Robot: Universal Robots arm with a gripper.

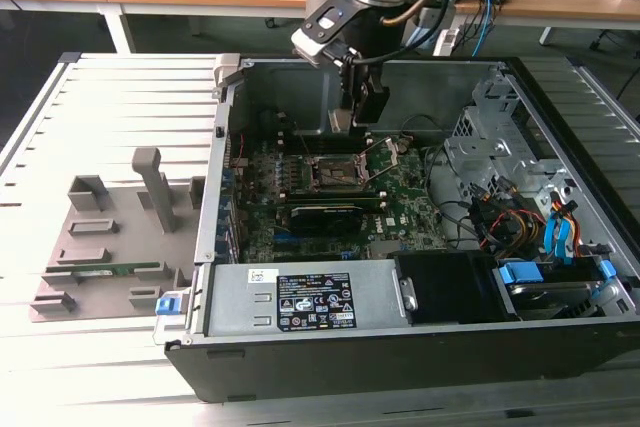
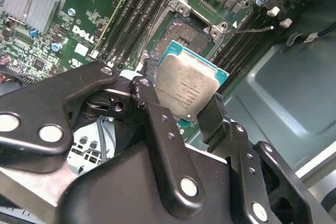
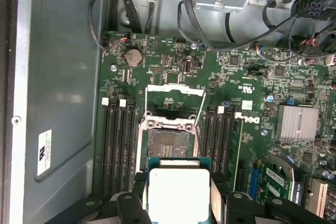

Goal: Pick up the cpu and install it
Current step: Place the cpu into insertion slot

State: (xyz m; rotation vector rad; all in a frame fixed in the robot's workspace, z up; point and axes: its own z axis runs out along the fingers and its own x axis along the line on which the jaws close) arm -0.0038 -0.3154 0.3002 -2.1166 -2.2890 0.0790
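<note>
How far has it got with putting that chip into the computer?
Picking up looks done: the end effector is shut on the cpu, holding it inside the case above the motherboard. The socket sits open and empty, its frame flipped up, so seating the cpu is not yet done.

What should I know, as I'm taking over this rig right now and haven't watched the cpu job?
Gripper: shut on the cpu, gripped by its edges.
Place: the cpu hangs over the motherboard, close to the socket.
Socket: empty, its frame flipped open.
Done: cpu picked up.
Left: it is not yet in the socket.
</note>
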